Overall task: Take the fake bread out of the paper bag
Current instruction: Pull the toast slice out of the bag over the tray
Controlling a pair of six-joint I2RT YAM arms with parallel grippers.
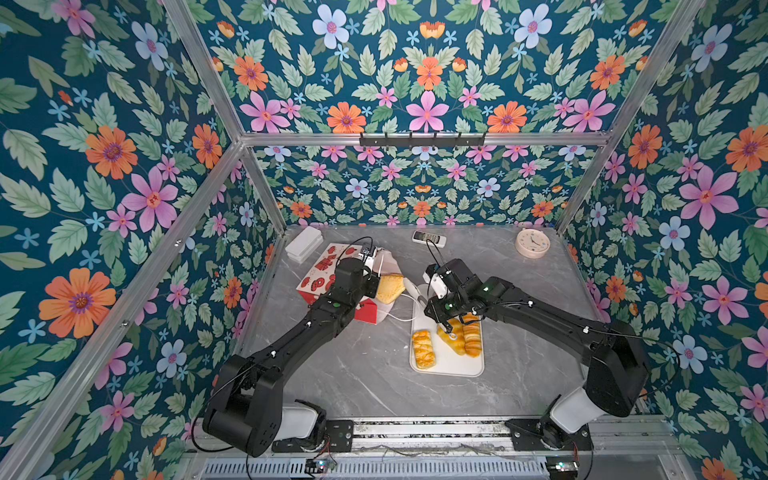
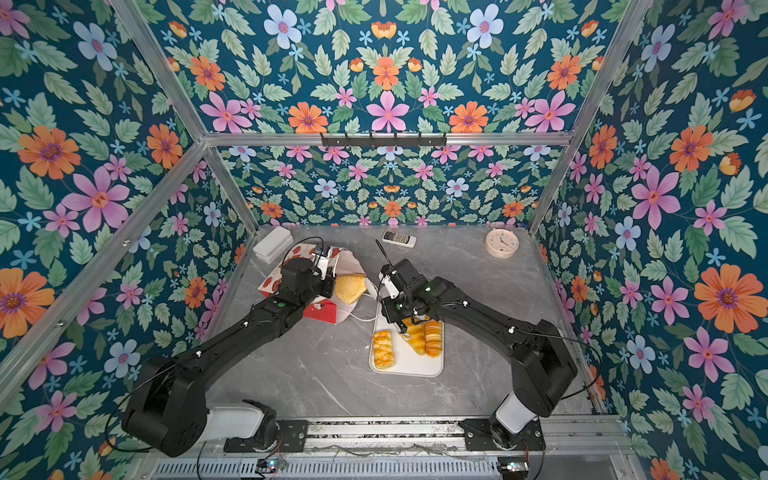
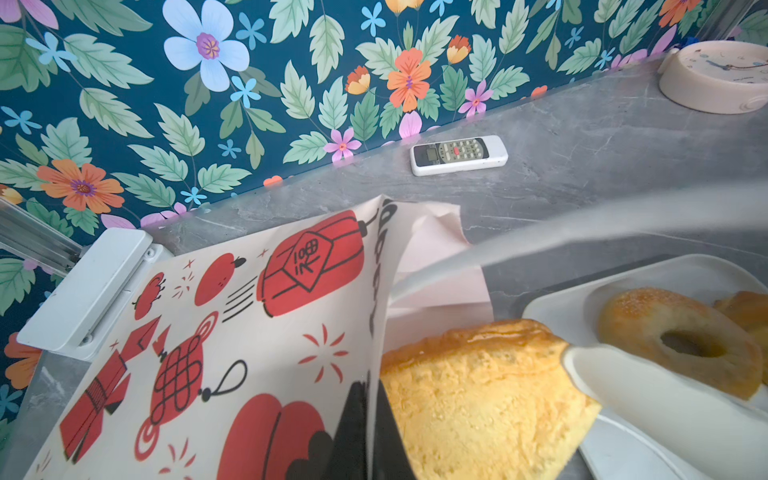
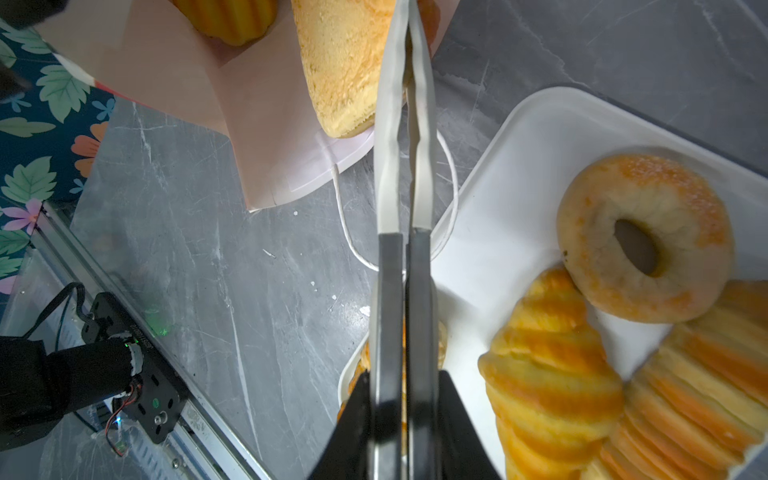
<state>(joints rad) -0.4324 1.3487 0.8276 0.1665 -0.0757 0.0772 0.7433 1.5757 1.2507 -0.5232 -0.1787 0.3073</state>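
Fetching another piece: left gripper (image 3: 368,424) pinches the bag (image 3: 249,332) open by its upper flap; right gripper (image 4: 405,415) squeezes tongs (image 4: 390,145), closed on bread (image 4: 340,62) at the bag mouth. Next, the tongs likely will carry it to the tray.

Bright, even, diffuse light falls from above. In both top views, shadows on the grey tabletop (image 1: 365,386) are faint and soft-edged. Wide-angle distortion splays the frame rails (image 1: 205,75) toward the left and right edges. The fake bread (image 4: 548,374) carries a mild sheen, and the white tray (image 4: 519,174) is nearly washed out. Near the wrist lenses, the right gripper (image 4: 407,25) blurs at its black base and a pale streak (image 3: 582,232) is unidentifiable. The paper bag (image 3: 249,311) print is sharp.
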